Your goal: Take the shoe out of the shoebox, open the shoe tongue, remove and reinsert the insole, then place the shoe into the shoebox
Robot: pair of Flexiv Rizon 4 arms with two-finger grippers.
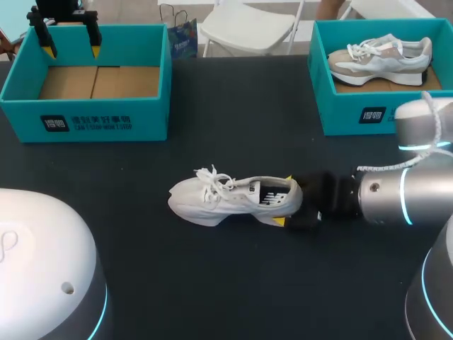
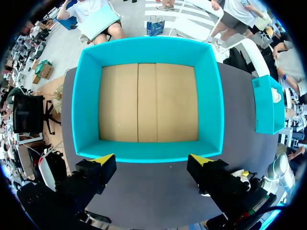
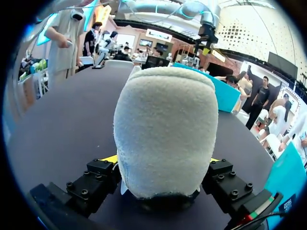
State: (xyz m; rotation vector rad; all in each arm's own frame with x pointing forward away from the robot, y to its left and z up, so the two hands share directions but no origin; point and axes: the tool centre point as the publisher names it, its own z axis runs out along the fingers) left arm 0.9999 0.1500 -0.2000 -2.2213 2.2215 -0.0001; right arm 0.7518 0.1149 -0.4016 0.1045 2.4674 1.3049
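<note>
White shoe [image 1: 230, 198]: lay at the frame's centre on the matte black table [image 1: 212, 283], sole down, toe to the left, heel to the right. The upper was smooth and pale, with loose white laces bunched over the tongue and a dark insole with a white logo inside the opening near the heel. In the right wrist view the heel [image 3: 165, 139] was seen as a rounded, fuzzy, suede-like dome of off-white.

Right gripper [image 1: 283, 200]: came in from centre right. Its fingers were clamped on the shoe's heel from both sides. In its own wrist view [image 3: 163, 165] the black finger blocks were pressed against the heel on either side, with yellow just showing behind them.

Left gripper [image 1: 71, 49]: hung at upper left over the back wall of the empty shoebox [image 1: 106, 124]. Its fingers were held wide apart, with nothing between them [image 2: 153, 160].

Empty shoebox [image 2: 86, 96]: teal, rectangular, straight-walled. Only a flat brown cardboard floor [image 2: 148, 103], creased into three panels, was seen inside.

Second shoebox [image 1: 354, 117]: teal, at upper right. One grey shoe [image 1: 379, 60] with beige and white panels and white laces was noted lying inside on brown cardboard, toe to the left.
</note>
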